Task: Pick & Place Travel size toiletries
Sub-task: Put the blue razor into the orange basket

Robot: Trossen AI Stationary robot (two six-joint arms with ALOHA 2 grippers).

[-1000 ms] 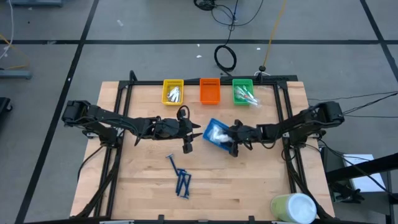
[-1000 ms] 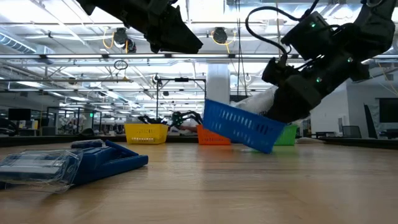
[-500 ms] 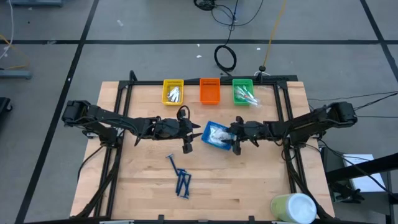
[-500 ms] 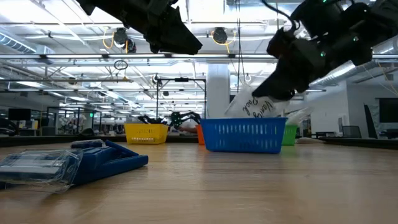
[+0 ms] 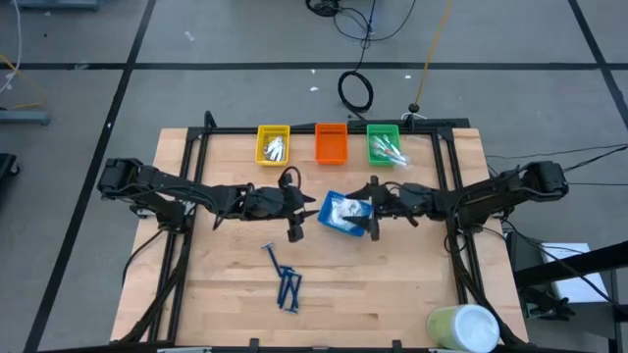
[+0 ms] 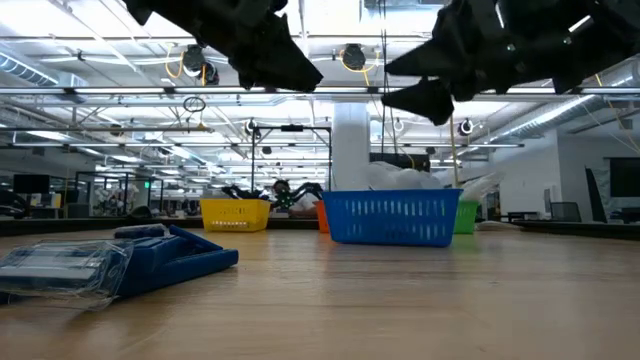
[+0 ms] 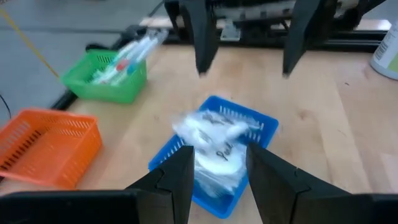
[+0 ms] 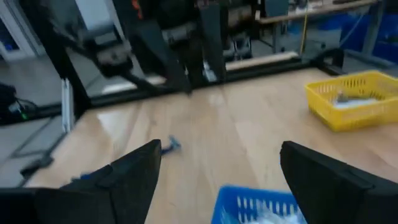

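A blue tray [image 5: 341, 213] sits flat on the table's middle with white packets [image 7: 214, 140] of travel size toiletries piled in it. My right gripper [image 5: 374, 208] hovers open just right of and above the tray, pointing level across it; the low view shows it [image 6: 420, 85] high over the tray [image 6: 392, 217]. My left gripper [image 5: 299, 208] hangs open just left of the tray with nothing between its fingers [image 7: 177, 180]. Several dark blue razors [image 5: 285, 281] lie near the table's front.
Yellow [image 5: 274, 144], orange [image 5: 332, 143] and green [image 5: 385, 145] trays stand in a row at the far edge; the yellow and green ones hold small items. A big pale cylinder [image 5: 463, 328] stands at the near right corner. Bare wood lies at the front right.
The blue tray, tilted with one side raised, has come down flat on the table. My right gripper has let go, opened wider, risen and tipped up from slanting down to level. A white packet that stood up under it has sunk into the tray.
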